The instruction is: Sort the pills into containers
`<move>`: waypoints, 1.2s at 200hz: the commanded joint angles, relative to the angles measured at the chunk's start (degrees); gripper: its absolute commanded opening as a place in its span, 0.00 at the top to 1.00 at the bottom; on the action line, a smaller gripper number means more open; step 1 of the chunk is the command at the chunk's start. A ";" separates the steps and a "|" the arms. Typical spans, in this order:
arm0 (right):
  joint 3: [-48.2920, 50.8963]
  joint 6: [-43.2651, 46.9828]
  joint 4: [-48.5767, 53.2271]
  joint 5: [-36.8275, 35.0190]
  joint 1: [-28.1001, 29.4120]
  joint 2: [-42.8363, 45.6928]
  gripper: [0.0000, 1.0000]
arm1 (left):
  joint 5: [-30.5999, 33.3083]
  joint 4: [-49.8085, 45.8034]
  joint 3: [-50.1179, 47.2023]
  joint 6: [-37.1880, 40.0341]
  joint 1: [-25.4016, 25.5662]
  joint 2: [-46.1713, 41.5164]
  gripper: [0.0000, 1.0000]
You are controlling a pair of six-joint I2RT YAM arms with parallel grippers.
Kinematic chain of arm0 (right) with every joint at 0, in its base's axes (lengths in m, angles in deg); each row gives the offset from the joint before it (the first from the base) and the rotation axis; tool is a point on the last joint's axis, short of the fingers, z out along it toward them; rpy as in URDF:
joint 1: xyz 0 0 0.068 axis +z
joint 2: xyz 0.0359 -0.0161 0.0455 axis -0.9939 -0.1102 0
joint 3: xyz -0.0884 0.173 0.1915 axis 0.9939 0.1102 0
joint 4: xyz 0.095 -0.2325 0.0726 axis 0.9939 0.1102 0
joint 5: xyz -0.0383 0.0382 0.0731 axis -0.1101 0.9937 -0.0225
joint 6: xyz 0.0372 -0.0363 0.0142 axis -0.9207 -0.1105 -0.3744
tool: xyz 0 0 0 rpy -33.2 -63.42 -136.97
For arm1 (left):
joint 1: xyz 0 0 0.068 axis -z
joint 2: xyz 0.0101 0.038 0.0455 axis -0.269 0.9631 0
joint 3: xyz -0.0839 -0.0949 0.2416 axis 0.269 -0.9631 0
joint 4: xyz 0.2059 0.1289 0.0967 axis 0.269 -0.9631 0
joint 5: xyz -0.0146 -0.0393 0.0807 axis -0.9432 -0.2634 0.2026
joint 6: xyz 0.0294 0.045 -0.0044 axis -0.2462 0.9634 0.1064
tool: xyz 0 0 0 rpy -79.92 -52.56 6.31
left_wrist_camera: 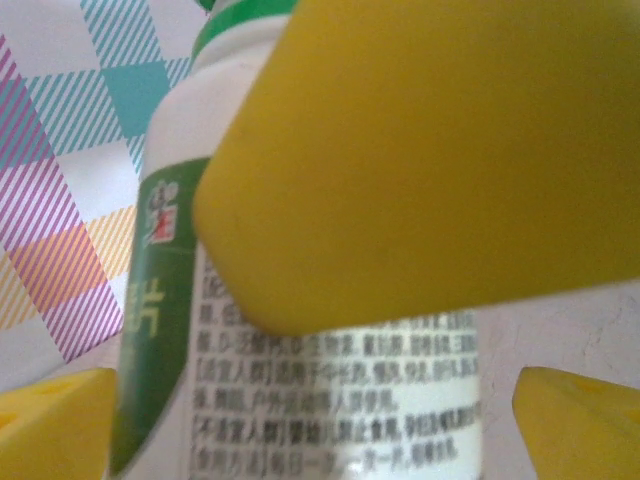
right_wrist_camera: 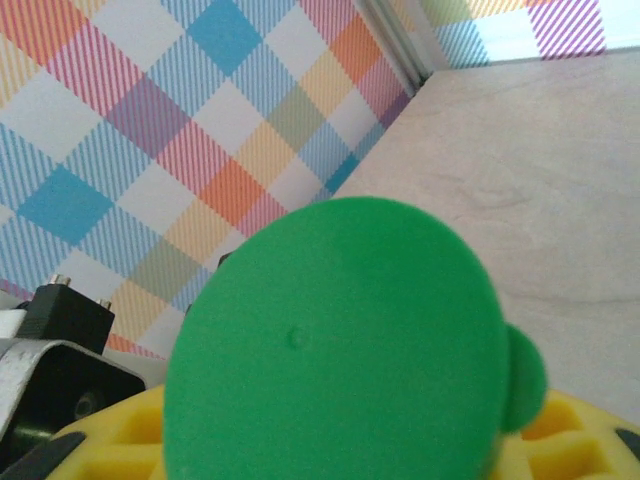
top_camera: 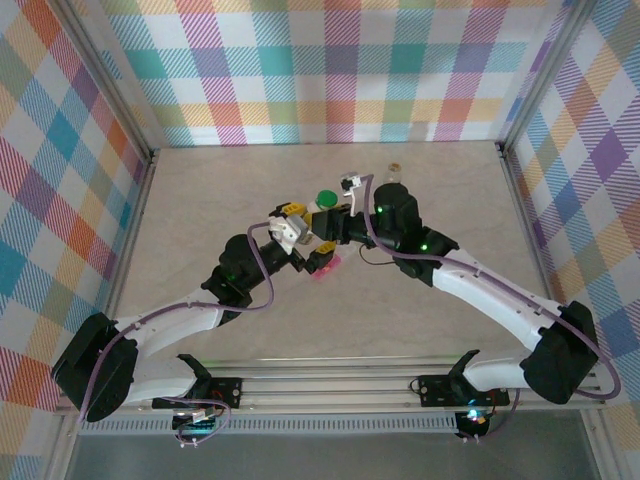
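At desk [top_camera: 210, 190] centre, left end effector [left_wrist_camera: 318, 415] gapes around the bottle [left_wrist_camera: 180, 140]; right end effector [right_wrist_camera: 350, 445] clamps its body, so twisting could tip it

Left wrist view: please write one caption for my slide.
Open left gripper flanks a white, green-capped plastic bottle; another yellow finger overlaps it.

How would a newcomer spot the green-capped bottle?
Above the beige table, look mid-table where the left arm meets the right arm: the white bottle is held there. Its round green cap sets it apart from the pink pill box on its near side and the tiny amber bottle farther back.
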 commanded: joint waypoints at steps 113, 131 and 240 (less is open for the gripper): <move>5.02 30.11 -5.93 -39.07 -4.32 -8.54 0.72 | 33.11 -12.43 -4.16 -16.28 -3.59 -15.22 0.00; 3.40 30.20 -11.09 -41.58 -5.17 -15.78 0.72 | 35.92 -13.86 -4.30 -21.06 -4.49 -15.94 0.00; -8.57 19.68 -14.36 -42.21 -8.73 -37.78 0.67 | 39.09 -25.72 -5.40 -35.64 -9.45 -18.30 0.00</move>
